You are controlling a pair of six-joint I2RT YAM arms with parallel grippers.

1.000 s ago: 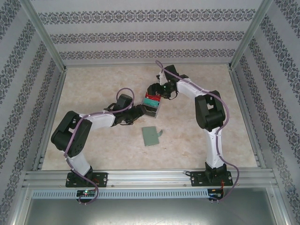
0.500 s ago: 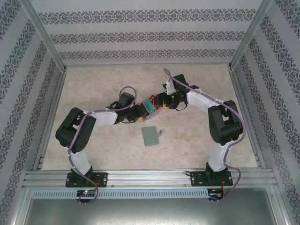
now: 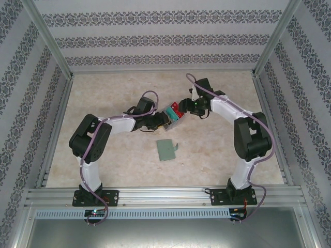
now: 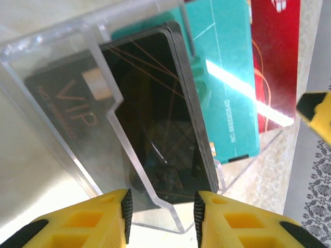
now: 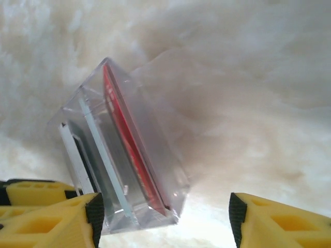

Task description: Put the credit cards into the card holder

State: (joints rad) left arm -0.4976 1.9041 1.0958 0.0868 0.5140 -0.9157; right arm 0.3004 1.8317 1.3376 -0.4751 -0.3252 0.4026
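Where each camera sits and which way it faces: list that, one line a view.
Top: above and behind the bases, looking down on the table; both arms, left gripper, right gripper, holder.
Left wrist: on the left arm, facing the box of cards; left fingers straddle it.
Right wrist: on the right arm, facing the box's end; right fingers spread wide.
Shared: all show the box.

Clear box (image 4: 62,51): colourless, transparent.
Black card (image 4: 155,119): gold "VIP" lettering, fine gold lines.
Teal card (image 4: 227,93).
Red card (image 4: 274,57).
Card holder (image 3: 166,150): grey-green.
Left gripper (image 4: 161,214), right gripper (image 5: 165,217): yellow, black pads.
Tabletop (image 3: 222,150): beige marbling.
Walls (image 3: 165,39): white, dark damask bands.
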